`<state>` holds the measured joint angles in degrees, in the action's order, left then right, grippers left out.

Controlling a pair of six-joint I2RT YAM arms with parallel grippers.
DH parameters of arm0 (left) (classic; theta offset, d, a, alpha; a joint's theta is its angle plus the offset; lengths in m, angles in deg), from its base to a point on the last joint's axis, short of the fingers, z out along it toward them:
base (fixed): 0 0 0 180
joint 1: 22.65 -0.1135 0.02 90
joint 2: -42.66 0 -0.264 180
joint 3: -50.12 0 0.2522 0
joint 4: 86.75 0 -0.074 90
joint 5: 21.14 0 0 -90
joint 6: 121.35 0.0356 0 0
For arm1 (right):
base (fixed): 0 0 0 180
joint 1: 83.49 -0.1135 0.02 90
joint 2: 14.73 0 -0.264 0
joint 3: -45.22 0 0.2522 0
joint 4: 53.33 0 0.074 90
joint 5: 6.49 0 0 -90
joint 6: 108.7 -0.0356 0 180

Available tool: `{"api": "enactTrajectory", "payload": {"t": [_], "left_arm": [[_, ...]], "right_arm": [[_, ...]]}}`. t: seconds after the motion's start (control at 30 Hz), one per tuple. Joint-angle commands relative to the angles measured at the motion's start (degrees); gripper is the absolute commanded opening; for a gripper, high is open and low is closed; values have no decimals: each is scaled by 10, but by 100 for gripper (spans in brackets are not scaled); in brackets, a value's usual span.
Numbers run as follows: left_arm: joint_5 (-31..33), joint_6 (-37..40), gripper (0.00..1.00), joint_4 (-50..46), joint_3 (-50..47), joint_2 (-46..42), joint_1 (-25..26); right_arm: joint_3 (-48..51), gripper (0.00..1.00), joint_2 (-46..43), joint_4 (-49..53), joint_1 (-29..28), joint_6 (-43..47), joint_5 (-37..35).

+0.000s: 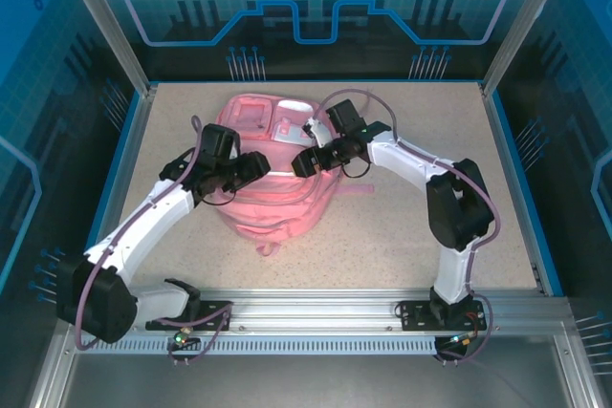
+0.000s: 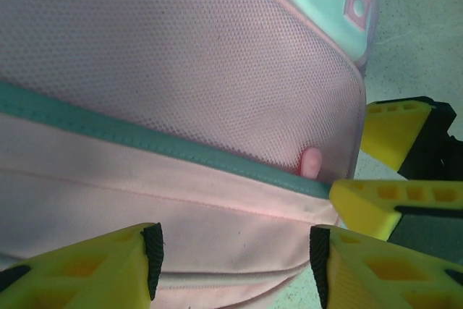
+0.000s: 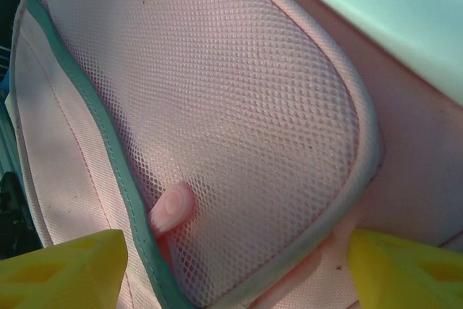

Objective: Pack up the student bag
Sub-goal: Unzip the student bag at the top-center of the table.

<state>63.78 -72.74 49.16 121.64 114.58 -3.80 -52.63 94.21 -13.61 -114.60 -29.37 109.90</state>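
The pink student bag (image 1: 275,200) lies flat in the middle of the table. Both grippers hover over its middle, tips facing each other. My left gripper (image 2: 231,265) is open, its black pads (image 2: 153,258) wide apart above plain pink fabric, gripping nothing. My right gripper (image 3: 235,273) is open too, its yellow fingers (image 3: 65,269) spread on either side of a mesh pocket (image 3: 239,106) edged with teal trim (image 3: 108,142). A small pink rounded object (image 3: 172,208) sits in that pocket at the trim. In the top view the left gripper (image 1: 251,167) and right gripper (image 1: 308,161) are a short gap apart.
The bag's front pocket with a whitish patch (image 1: 287,126) points to the far side. A pink strap (image 1: 356,187) trails to the right and a loop (image 1: 265,248) lies at the near end. Speckled tabletop (image 1: 421,236) surrounds the bag, bounded by blue walls (image 1: 521,179).
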Motion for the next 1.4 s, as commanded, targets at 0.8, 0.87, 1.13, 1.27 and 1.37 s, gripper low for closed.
{"api": "enactTrajectory", "payload": {"t": [0.8,0.87,1.13,1.27,1.37], "left_arm": [[-19,26,56,40,50,70,-4],[-21,28,55,40,57,81,-4],[-19,33,51,44,98,130,-4],[-21,36,51,45,121,160,-4],[-20,39,50,45,137,183,-4]], "right_arm": [[83,61,-113,50,-30,109,-44],[75,63,-104,47,-34,126,-58],[80,54,-71,16,-58,238,-90],[85,52,-69,-15,-61,262,-115],[82,47,-68,-31,-60,270,-121]]}}
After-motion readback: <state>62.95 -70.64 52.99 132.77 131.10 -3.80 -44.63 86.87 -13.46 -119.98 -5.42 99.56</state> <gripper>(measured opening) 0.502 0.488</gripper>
